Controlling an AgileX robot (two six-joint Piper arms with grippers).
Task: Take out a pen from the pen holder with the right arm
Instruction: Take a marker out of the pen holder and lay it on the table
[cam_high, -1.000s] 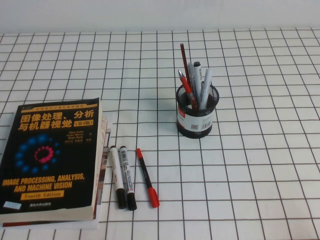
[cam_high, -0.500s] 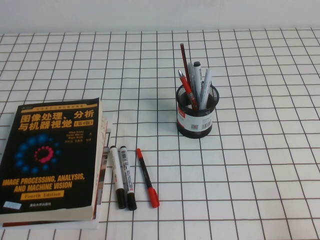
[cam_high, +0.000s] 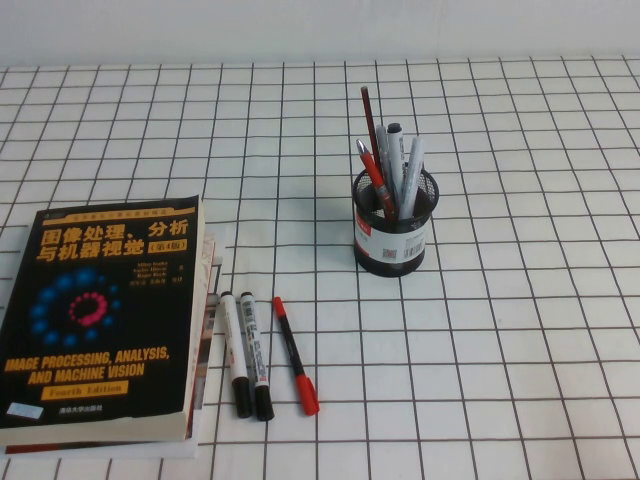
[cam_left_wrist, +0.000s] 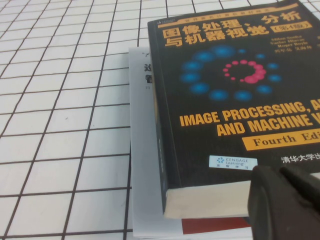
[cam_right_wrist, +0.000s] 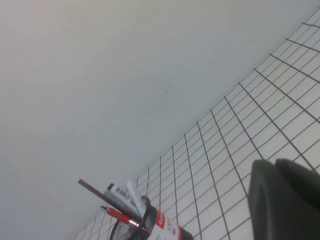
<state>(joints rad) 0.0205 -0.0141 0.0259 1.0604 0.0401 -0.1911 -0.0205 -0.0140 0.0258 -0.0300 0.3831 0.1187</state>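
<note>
Right tool: the right tool (cam_right_wrist: 286, 200) is closed tight with nothing in it. It shows only in its own wrist view, as a dark mass well apart from the pen holder (cam_right_wrist: 150, 227).
Left tool: the left tool (cam_left_wrist: 287, 202) hangs over a corner of the book (cam_left_wrist: 235, 100). I cannot tell whether it is apart or together, and nothing shows in it.
Pen holder: a black mesh cup, upright on the bench (cam_high: 520, 330), at about 2 o'clock from the middle of the high view.
Pens in holder: a thin dark red pencil (cam_high: 368, 120), a red pen (cam_high: 375, 180) and grey markers (cam_high: 410, 175) all stand in the cup and lean on its rim.
Loose items: two black-and-white markers (cam_high: 245, 350) and a red marker (cam_high: 295, 355) lie at about 7 o'clock of the holder. The book is just beyond them, at 8 o'clock.
Done: by my reading nothing, since every pen sits in the cup and no arm is near it.
Left: reach in, open, clamp one pen, lift it clear.
High view only: it shows the whole layout and no arm at all.
Right wrist only: it shows the right tool itself, with the holder far off against a pale wall.
Left wrist only: it shows the left tool and a white booklet (cam_left_wrist: 145, 165) lying under the book.
</note>
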